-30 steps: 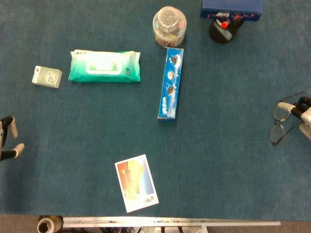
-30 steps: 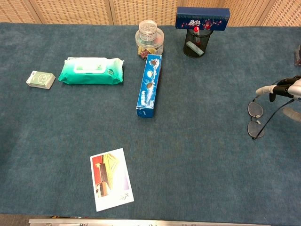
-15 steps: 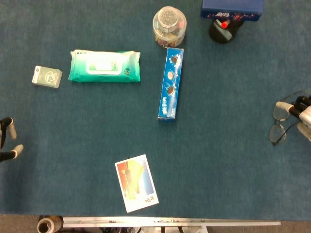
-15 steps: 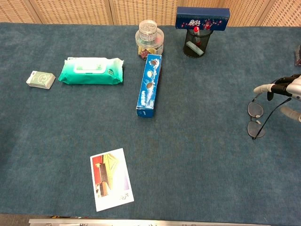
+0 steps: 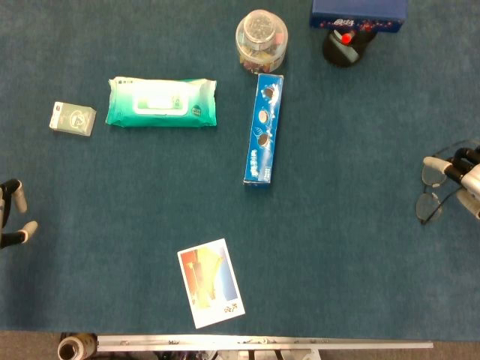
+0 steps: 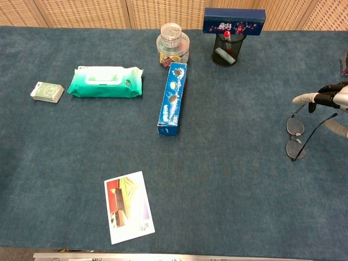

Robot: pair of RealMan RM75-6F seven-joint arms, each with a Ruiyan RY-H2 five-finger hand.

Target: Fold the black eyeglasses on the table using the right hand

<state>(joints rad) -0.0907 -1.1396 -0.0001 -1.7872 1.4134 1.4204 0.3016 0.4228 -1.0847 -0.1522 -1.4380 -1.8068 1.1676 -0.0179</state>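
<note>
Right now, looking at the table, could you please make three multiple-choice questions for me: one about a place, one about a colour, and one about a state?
1. Where do the black eyeglasses lie?
A. Near the table's right edge, by the right hand
B. Beside the wet wipes pack
C. On the photo card

2. What colour is the long cookie box?
A. Red
B. Blue
C. Yellow

3. How does the left hand stand?
A. It holds the small white pack
B. It presses on the cookie box
C. It holds nothing, fingers apart, at the left edge

Answers:
1 A: the chest view shows the glasses on the cloth just under the right hand's fingers.
2 B: the box is blue with cookie pictures in both views.
3 C: the head view shows it apart from every object.
</note>
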